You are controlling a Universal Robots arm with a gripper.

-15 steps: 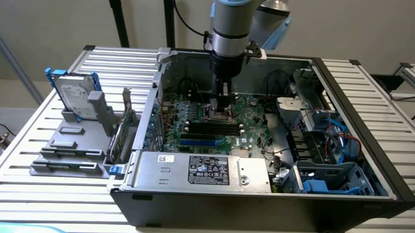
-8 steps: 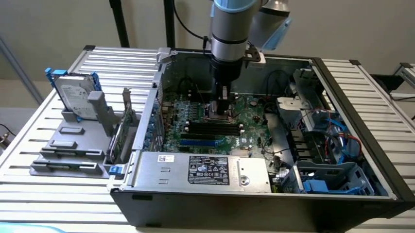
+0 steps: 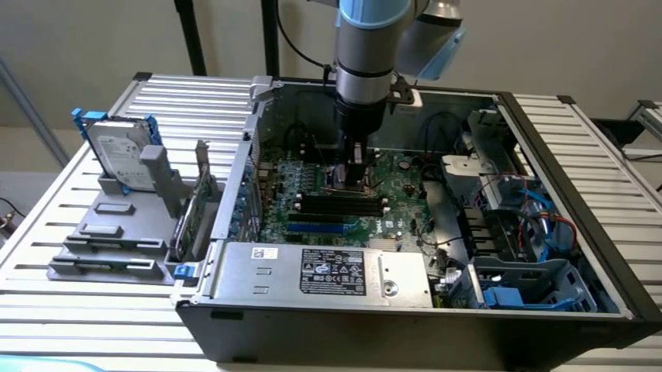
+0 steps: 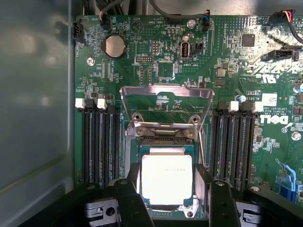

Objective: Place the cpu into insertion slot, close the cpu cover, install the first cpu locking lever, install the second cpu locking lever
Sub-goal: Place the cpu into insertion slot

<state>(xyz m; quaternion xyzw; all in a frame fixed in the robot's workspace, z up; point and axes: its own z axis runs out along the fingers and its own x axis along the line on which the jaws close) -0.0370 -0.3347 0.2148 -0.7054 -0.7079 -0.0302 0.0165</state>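
The cpu [image 4: 166, 178] lies flat, silvery face up, within the insertion slot [image 4: 129, 156], a square socket on the green motherboard [image 4: 227, 56]. My gripper [image 4: 168, 189] is open, its black fingers [image 4: 134, 187] flanking the chip and close to its edges. The cpu cover [image 4: 165, 88], a thin metal frame with a window, stands swung up behind the socket. In the exterior view the gripper [image 3: 349, 182] reaches down into the computer case, low over the socket.
Long black memory slots [image 4: 99, 146] run on both sides of the socket. The grey case wall [image 4: 33, 94] stands close by. A power supply [image 3: 321, 271], a blue drive cage [image 3: 528, 287] and cables crowd the case; a hard drive [image 3: 114, 151] sits outside on the table.
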